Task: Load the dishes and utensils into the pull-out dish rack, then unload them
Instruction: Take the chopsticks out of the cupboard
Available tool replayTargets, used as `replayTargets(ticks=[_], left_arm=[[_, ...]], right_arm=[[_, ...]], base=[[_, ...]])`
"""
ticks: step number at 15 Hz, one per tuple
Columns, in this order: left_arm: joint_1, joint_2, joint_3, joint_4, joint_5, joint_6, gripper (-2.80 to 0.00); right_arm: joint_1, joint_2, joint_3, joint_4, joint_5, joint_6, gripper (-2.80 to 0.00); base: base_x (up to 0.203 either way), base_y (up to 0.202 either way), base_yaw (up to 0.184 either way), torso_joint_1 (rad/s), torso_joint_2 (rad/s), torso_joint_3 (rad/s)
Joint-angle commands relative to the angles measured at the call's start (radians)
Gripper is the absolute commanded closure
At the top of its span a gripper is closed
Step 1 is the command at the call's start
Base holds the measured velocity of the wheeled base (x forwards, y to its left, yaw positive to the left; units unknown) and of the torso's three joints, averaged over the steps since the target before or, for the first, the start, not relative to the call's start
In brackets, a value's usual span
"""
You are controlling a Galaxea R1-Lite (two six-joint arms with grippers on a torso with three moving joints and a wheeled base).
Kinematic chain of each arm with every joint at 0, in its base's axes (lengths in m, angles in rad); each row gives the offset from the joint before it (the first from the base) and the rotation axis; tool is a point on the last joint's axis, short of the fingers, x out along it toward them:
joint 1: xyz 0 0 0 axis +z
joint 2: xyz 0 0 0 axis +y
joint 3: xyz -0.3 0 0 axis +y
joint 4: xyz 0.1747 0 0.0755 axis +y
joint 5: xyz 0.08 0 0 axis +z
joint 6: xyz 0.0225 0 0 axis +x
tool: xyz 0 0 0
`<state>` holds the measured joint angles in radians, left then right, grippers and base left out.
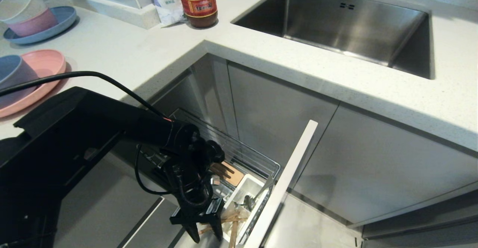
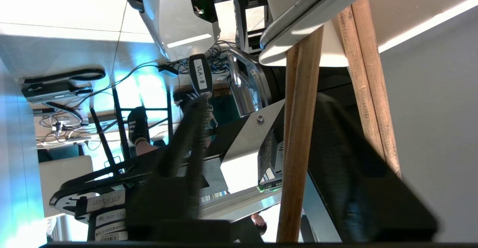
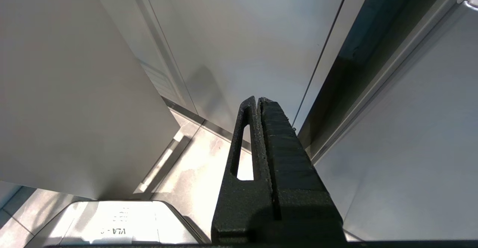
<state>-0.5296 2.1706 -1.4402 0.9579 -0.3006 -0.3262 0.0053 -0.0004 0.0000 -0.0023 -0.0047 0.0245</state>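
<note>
The pull-out rack (image 1: 239,154) stands drawn out from the cabinet below the bench (image 1: 149,57), its pale front panel (image 1: 283,184) standing upright. The white cup (image 1: 244,195) sits at the rack's front end, just behind that panel, with the wooden block (image 1: 233,173) beside it. A spoon (image 1: 257,197) stands in the cup.

The left claw (image 1: 205,235) hangs over the near edge of the cup, fingers pointing down. The chopsticks (image 2: 298,147) lean out of the cup and pass between the two fingers (image 2: 186,147); the fingers stand partly apart, and whether they actually pinch the sticks cannot be told.

The right claw (image 3: 257,102) hangs low beside the cabinet fronts, above the floor, its fingers pressed together on nothing.

On the bench to the left lie the pink plate (image 1: 41,72) with the blue-grey bowl (image 1: 13,74) resting on it. The sink (image 1: 336,27) is set into the bench on the right.
</note>
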Motion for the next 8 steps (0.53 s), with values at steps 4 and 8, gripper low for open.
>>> replayTargets(ticks=[4,8], left_arm=[[-0.001,-0.005,0.001,0.005,-0.003,-0.002,0.0],[-0.004,-0.006,0.001,0.007,-0.003,-0.003,0.0]], right_arm=[[0.001,-0.004,0.002,-0.001,0.0,0.0,0.0],[0.0,-0.004,0.002,-0.001,0.0,0.0,0.0]], base=[[0.0,0.0,0.0,0.0,0.0,0.0],[0.0,0.0,0.0,0.0,0.0,0.0]])
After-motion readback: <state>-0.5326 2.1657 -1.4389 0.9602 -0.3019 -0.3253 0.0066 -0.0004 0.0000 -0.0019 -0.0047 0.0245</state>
